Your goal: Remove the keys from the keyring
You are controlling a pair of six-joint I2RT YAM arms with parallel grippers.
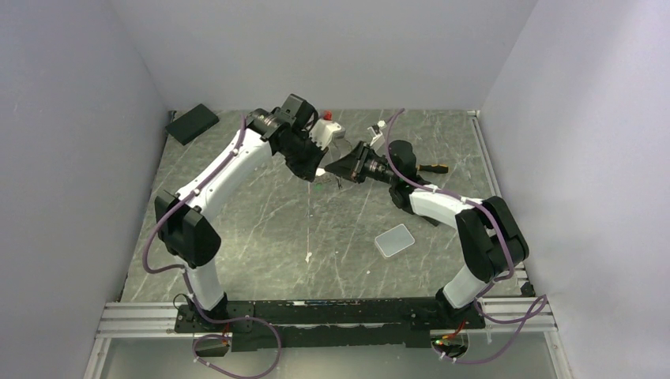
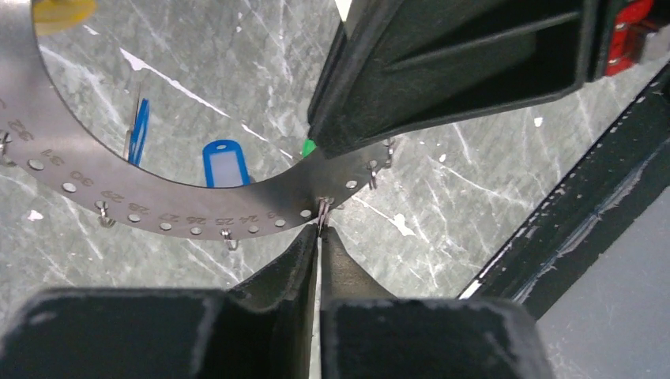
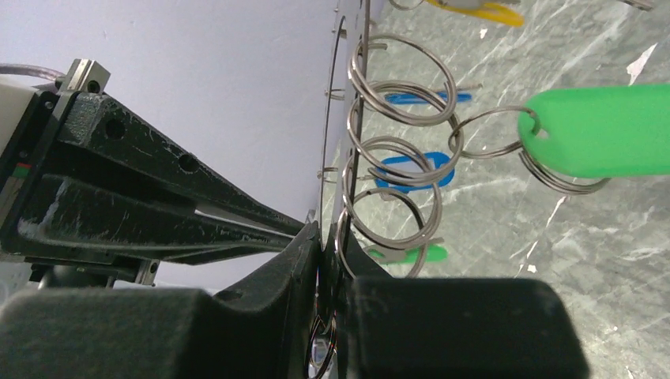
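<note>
Silver and flat, the keyring (image 2: 71,170) is a curved band punched with a row of numbered holes, held in the air above the bench (image 1: 261,229) near its far middle, between the two arms. Small wire loops hang from some holes along its outer edge, and larger split rings (image 3: 399,79) are threaded through others. One split ring carries a green tag (image 3: 604,130). A blue tag (image 2: 225,164) and a yellow tag (image 2: 59,12) show past the band; what they hang from cannot be told. The left fingers (image 2: 292,268) are pressed together with almost no gap, pinching a small wire loop at the band's outer edge. The right fingers (image 2: 442,71) come from the opposite side and are clamped narrow on the band itself, their tips almost touching the left ones. On the bench, well apart from the keyring, lie a grey rounded pad (image 1: 394,240) nearer the right arm, a black block (image 1: 191,123) at the far left corner, and a black-handled tool (image 1: 430,168) behind the right wrist.
</note>
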